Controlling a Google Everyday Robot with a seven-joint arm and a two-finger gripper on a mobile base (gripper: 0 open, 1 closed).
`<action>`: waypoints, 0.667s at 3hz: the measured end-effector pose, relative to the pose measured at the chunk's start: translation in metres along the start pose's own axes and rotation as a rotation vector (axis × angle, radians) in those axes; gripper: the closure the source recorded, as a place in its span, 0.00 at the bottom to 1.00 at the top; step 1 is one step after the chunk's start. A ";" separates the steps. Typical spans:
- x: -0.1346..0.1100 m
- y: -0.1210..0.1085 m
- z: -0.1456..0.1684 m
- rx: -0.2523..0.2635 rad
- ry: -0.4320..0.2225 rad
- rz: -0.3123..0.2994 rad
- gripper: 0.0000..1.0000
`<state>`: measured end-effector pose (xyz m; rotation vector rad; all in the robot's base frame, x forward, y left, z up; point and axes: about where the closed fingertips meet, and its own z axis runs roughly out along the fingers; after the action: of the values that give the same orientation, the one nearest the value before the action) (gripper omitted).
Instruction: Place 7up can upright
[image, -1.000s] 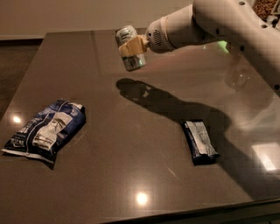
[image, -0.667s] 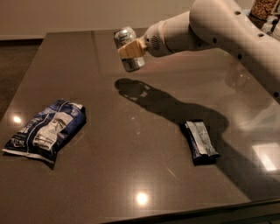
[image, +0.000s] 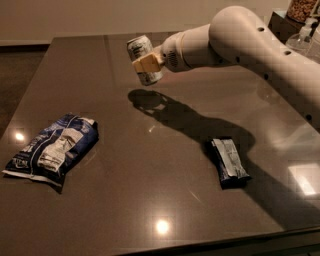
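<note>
1. We judge the step to be lowering: the 7up can (image: 138, 48) hangs slightly tilted, so we should square its base to the tabletop (image: 150, 195) before letting go.
2. The claw (image: 146, 63) is clamped across the can's middle, holding it in the air above the tabletop's far half, its top leaning leftward.

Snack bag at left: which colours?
The snack bag is blue and white, camera view. The gripper holds the 7up can above the table.

Held aloft over the far part of the table (image: 150, 190), clamped in the gripper (image: 146, 64): silver-white 7up can (image: 138, 49), slightly tilted, top up.
</note>
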<state>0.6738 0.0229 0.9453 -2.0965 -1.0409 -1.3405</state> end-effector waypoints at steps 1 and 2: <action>-0.009 -0.003 0.009 -0.002 0.025 0.012 1.00; -0.017 0.000 0.016 0.020 0.148 0.082 1.00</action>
<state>0.6791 0.0278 0.9226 -1.9701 -0.8942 -1.4145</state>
